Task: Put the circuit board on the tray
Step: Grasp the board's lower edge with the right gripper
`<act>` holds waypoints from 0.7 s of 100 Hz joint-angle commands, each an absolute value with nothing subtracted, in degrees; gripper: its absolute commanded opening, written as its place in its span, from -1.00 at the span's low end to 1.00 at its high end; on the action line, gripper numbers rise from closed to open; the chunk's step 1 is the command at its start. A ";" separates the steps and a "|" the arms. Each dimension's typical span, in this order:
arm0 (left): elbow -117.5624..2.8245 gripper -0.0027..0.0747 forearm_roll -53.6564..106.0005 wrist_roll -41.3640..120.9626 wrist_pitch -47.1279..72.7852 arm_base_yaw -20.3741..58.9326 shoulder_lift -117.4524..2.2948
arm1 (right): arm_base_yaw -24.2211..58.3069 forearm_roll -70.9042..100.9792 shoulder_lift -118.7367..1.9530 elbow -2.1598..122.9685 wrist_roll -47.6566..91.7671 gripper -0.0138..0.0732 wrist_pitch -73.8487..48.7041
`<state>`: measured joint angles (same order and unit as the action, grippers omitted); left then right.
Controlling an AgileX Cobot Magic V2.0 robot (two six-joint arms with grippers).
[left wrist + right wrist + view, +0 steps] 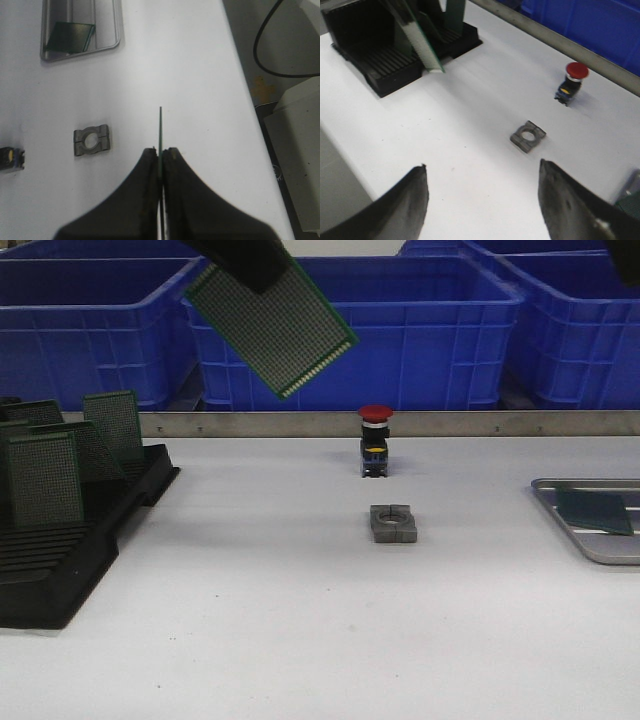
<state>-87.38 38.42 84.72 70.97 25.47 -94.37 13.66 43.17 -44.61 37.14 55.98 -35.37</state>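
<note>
My left gripper [255, 278] is shut on a green perforated circuit board [272, 328] and holds it tilted high above the table, left of centre. In the left wrist view the board [160, 131] shows edge-on between the closed fingers of the gripper [161, 152]. The silver-grey tray [590, 545] lies at the table's right edge with another dark green board [595, 510] in it. The tray also shows in the left wrist view [116, 30]. My right gripper [482, 172] is open and empty above the table.
A black slotted rack [70, 560] with several upright boards stands at the left. A red push button [375, 440] and a grey metal clamp block [393, 523] sit mid-table. Blue bins [440, 330] line the back behind a metal rail.
</note>
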 commanded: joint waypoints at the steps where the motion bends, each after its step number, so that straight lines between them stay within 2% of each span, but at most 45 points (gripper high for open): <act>1: -88.85 -0.98 42.21 84.62 71.55 27.57 -92.98 | 16.10 47.27 -47.39 40.30 62.03 0.43 -33.87; 30: -88.85 -0.98 43.23 84.73 71.19 28.96 -93.60 | 23.15 50.37 -58.28 42.36 72.38 0.43 -29.50; 52: -88.85 -0.98 43.23 84.73 71.19 28.96 -93.60 | 27.85 51.94 -67.46 47.93 73.00 0.43 -26.81; 70: -88.85 -0.98 43.23 84.73 71.19 28.96 -93.60 | 28.42 53.63 -74.92 53.04 73.00 0.43 -27.69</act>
<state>-87.38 39.46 84.86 70.75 28.44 -95.69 28.35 50.82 -73.50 49.31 72.16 -28.78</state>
